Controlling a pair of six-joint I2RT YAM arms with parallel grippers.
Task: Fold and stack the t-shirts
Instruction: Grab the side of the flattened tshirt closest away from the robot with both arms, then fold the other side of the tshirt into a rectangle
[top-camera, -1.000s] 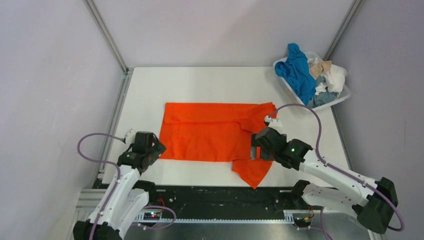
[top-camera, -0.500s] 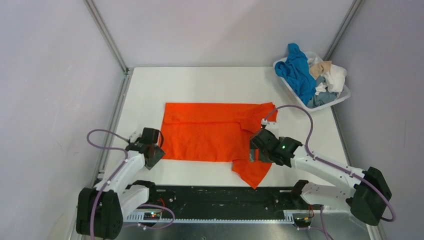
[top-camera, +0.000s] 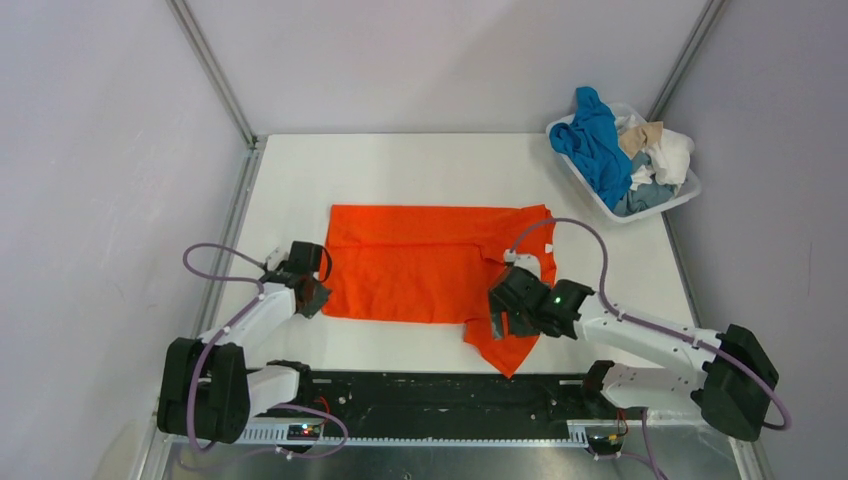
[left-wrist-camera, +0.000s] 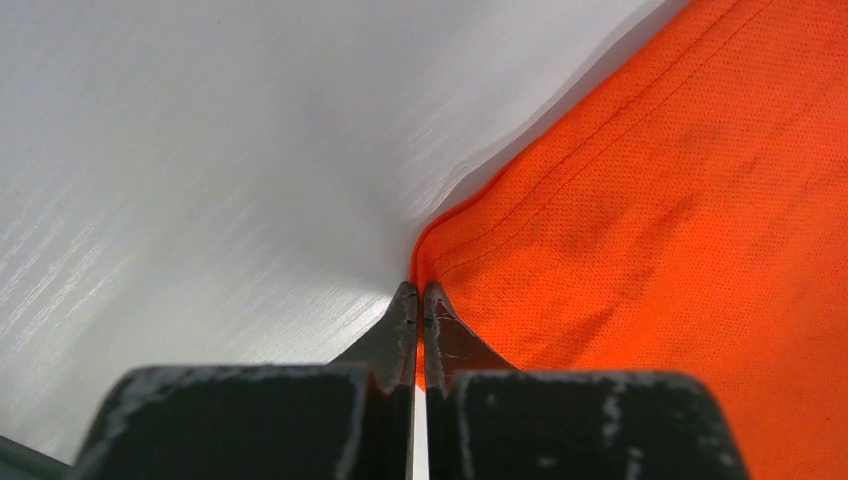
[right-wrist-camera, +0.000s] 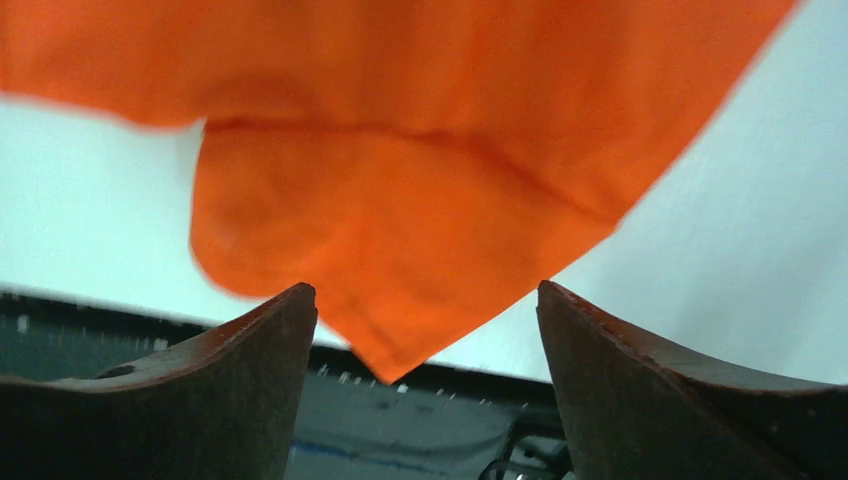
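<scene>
Left end effector (left-wrist-camera: 418, 295): fingers pressed together, only a hairline gap between them. Tips sit right at the near-left corner of the orange t-shirt (top-camera: 420, 265), on the stitched hem. Cannot tell whether any cloth is caught between the tips. It is low on the table (top-camera: 400, 170).

Right end effector (right-wrist-camera: 425, 289): fingers spread wide, nothing held. It hangs over the shirt's near-right part, where a pointed flap of orange cloth juts towards the table's near edge. In the right wrist view the flap's tip lies between the two fingers, reaching just past the table edge over the dark rail below. Whether the fingers touch the cloth, cannot tell.

Orange t-shirt: spread flat near the middle of the table, long side running left to right. The far edge is folded over as a band. The far-right corner is rumpled, with a sleeve lying across it.

White basket (top-camera: 655, 208): far-right corner of the table, well apart from the orange shirt. A blue t-shirt (top-camera: 597, 145) is draped over its left rim. Beside it in a loose heap are a beige t-shirt (top-camera: 645, 133), a white t-shirt (top-camera: 672, 152) and a pale grey-blue t-shirt (top-camera: 640, 195), all crumpled.
</scene>
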